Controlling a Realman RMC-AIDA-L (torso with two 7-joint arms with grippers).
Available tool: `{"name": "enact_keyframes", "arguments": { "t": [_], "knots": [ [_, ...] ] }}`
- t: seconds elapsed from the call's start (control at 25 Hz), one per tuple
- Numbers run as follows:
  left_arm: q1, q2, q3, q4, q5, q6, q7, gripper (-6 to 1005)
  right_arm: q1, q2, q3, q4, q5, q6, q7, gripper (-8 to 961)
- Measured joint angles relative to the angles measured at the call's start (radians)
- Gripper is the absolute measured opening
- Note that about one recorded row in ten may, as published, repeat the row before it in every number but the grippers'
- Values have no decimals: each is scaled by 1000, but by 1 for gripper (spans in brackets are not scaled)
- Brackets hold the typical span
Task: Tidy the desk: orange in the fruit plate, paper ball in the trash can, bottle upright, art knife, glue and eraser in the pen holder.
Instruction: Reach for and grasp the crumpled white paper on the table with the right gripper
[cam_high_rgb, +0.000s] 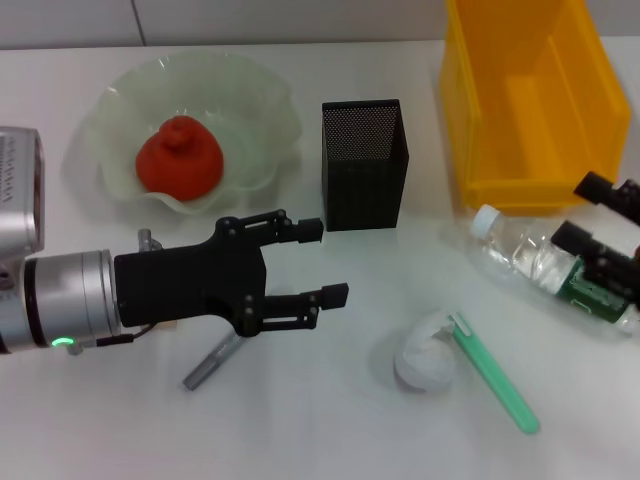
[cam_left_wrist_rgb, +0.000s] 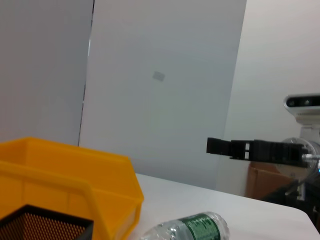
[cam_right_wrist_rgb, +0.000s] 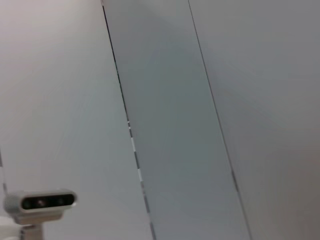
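The left hand (cam_high_rgb: 322, 262), fingers spread and empty, hovers over the counter (cam_high_rgb: 300, 430) with the art knife (cam_high_rgb: 212, 364) lying just below and behind its fingertips, the knife's long axis slanting toward the robot's left; the judged next move is to stay almost in place. The right hand (cam_high_rgb: 598, 215), also spread, hovers high over the edge of the toppled bottle (cam_high_rgb: 520, 255), whose cap points toward the pen holder (cam_high_rgb: 365, 165). The bottle's green label carries no legible writing.
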Motion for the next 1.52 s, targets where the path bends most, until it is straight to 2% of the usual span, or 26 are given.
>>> {"name": "enact_keyframes", "arguments": {
  "t": [0.12, 0.16, 0.24, 0.28, 0.32, 0.36, 0.44, 0.48, 0.52, 0.56, 0.72, 0.84, 1.0, 1.2, 1.4, 1.52],
  "knots": [
    [-4, 0, 0, 12, 3, -3, -2, 784, 10, -1, 0, -166, -4, -34, 211, 725],
    [-4, 0, 0, 12, 3, -3, -2, 784, 10, -1, 0, -166, -4, -34, 211, 724],
    [-8, 1, 3, 9, 4, -10, 0, 784, 13, -2, -5, -274, -10, -41, 340, 724],
    [-8, 0, 5, 8, 4, -15, 1, 784, 14, -2, -7, -333, -20, -44, 395, 724],
    [-7, 0, 8, 8, 4, -22, 2, 784, 21, -2, -11, -474, -64, -53, 546, 724],
    [-7, 0, 8, 7, 3, -32, 2, 784, 21, -2, -11, -474, -64, -53, 546, 724],
    [-5, 0, 9, 5, 4, -40, 2, 784, 43, -7, -13, -593, -125, -69, 698, 724],
    [-4, 0, 9, 5, 3, -43, 2, 784, 61, -13, -14, -643, -153, -80, 768, 724],
    [-4, 0, 9, 5, 3, -43, 2, 784, 106, -32, -14, -725, -218, -117, 911, 724],
    [-1, 0, 9, 4, 3, -45, 2, 784, 106, -32, -14, -725, -218, -117, 911, 724],
    [-2, 0, 9, 4, 3, -54, 2, 784, 221, -85, -22, -743, -336, -209, 1095, 724],
    [-2, -1, 9, 4, 3, -56, 2, 784, 254, -94, -52, -731, -391, -214, 1107, 724],
    [-1, -2, 7, 4, 3, -69, 2, 785, 291, -97, -159, -715, -445, -185, 1091, 724],
    [0, -3, 8, 3, 3, -81, 2, 785, 317, -85, -335, -696, -464, -127, 1053, 724],
    [-3, -3, 9, -6, -2, -93, 6, 785, 348, -47, -466, -653, -484, -54, 1009, 724],
    [-5, -3, 9, -6, -3, -95, 8, 785, 384, -33, -528, -594, -530, -15, 1005, 725]
  ]
}}
